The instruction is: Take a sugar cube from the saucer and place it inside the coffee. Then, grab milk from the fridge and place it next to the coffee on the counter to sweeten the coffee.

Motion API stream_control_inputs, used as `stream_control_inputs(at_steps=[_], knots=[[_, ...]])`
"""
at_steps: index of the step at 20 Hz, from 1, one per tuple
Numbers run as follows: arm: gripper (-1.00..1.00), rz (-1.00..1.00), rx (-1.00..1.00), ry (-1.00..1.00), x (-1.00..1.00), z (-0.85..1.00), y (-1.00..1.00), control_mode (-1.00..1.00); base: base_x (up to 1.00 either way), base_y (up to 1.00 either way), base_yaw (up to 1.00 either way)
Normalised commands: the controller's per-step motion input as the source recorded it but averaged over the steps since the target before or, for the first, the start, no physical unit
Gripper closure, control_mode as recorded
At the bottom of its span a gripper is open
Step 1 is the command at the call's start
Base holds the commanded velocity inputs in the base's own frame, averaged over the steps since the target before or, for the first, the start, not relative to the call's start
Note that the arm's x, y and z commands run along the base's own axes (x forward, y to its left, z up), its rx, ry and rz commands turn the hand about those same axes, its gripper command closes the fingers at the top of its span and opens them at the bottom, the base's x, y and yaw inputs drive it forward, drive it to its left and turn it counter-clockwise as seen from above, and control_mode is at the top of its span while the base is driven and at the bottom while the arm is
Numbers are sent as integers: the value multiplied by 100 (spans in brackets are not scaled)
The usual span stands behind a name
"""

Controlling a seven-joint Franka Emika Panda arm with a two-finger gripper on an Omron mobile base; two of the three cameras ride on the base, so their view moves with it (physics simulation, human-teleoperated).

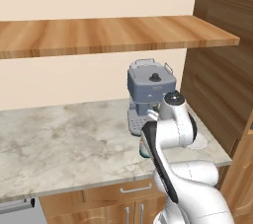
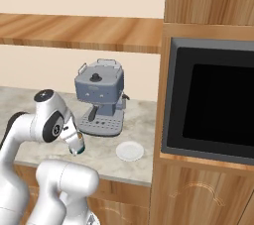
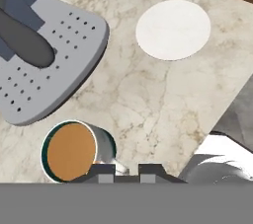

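1. While the gripper (image 3: 127, 169) hangs just above the counter (image 1: 64, 139), its two dark tips stand close together with only a sliver of gap; whether anything tiny is pinched there cannot be told.
2. Coffee: the white mug with the dark green band (image 3: 74, 151) sits on the counter directly beside the fingertips, brown liquid showing, no cube visible on its surface. From the right base view the mug (image 2: 77, 145) lies under the hand, in front of the grey-blue espresso machine (image 2: 100, 99).
3. Saucer: the round white plate (image 3: 173, 29) lies bare on the counter, near the mug but apart from it, beside the machine's perforated drip tray (image 3: 49, 70); no sugar cube rests on it.
4. Progress, as a judgement: the empty saucer and the hand poised at the mug suggest the sugar step is at or just past its release.
5. Remaining: fetching the milk from the fridge and setting it next to the coffee.
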Motion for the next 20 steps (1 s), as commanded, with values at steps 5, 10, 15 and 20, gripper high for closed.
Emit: stream_control_inputs(at_steps=[5, 10, 15, 20], knots=[[100, 2, 0, 0, 23, 0, 29, -100, 0, 0, 0], [100, 5, 0, 0, 34, 0, 1, -100, 0, 0, 0], [100, 6, 0, 0, 28, -6, 0, -100, 0, 0, 0], [100, 5, 0, 0, 7, -13, 5, -100, 0, 0, 0]])
